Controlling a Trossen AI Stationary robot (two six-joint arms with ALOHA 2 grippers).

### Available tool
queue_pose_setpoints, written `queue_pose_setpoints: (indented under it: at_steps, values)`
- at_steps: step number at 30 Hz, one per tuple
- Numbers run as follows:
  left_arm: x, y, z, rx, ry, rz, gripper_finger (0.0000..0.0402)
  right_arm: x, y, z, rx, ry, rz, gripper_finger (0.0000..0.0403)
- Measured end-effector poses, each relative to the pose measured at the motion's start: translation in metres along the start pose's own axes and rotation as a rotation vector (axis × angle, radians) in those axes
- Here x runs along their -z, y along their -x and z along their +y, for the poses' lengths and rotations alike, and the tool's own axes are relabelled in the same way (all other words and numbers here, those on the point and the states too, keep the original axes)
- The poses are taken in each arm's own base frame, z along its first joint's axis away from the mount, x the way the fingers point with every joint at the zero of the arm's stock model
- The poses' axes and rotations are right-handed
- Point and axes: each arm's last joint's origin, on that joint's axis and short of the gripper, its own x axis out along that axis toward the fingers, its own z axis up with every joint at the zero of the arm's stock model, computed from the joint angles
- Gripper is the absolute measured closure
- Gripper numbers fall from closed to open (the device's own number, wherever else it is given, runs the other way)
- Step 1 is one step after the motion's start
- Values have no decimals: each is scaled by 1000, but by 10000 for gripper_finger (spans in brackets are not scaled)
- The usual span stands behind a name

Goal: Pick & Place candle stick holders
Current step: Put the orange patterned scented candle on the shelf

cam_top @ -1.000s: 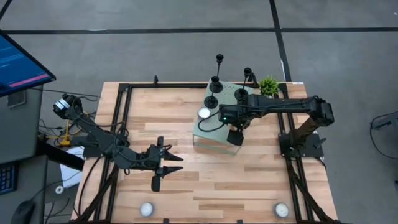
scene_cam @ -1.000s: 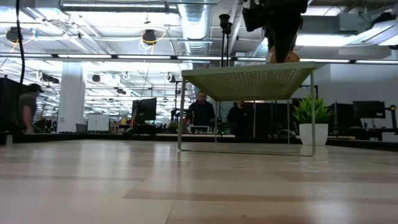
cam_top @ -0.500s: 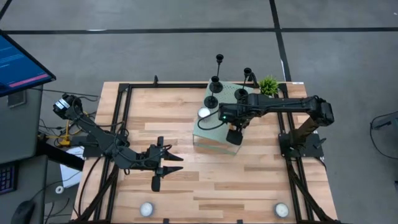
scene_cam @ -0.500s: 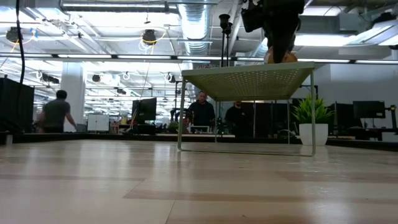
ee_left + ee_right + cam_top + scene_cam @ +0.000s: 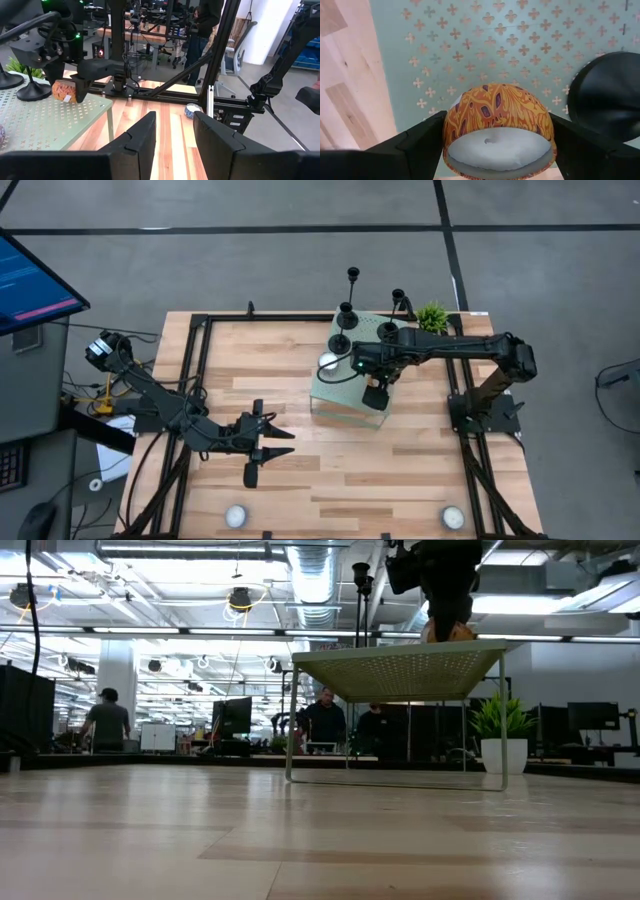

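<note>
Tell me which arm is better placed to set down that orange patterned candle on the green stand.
Right. Its pincer already grips the orange candle just above the green perforated stand, beside the candlesticks. The left pincer is open, out over bare table.

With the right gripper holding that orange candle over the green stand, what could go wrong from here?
Two risks. The right gripper holds the orange patterned candle close beside a black candle stick holder base; lowering or swinging could knock the holder over. The candle also hangs near the green stand's edge, so a release there might let it roll off onto the table.
</note>
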Motion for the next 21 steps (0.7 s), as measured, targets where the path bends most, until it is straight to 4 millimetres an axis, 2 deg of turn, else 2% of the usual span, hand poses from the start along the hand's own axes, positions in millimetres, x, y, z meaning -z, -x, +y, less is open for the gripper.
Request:
queue_pose_setpoints:
  at_steps: [21]
  values:
    - [0, 0, 0, 0, 0, 0, 271, -1, 0, -4, 16, -11, -5, 90]
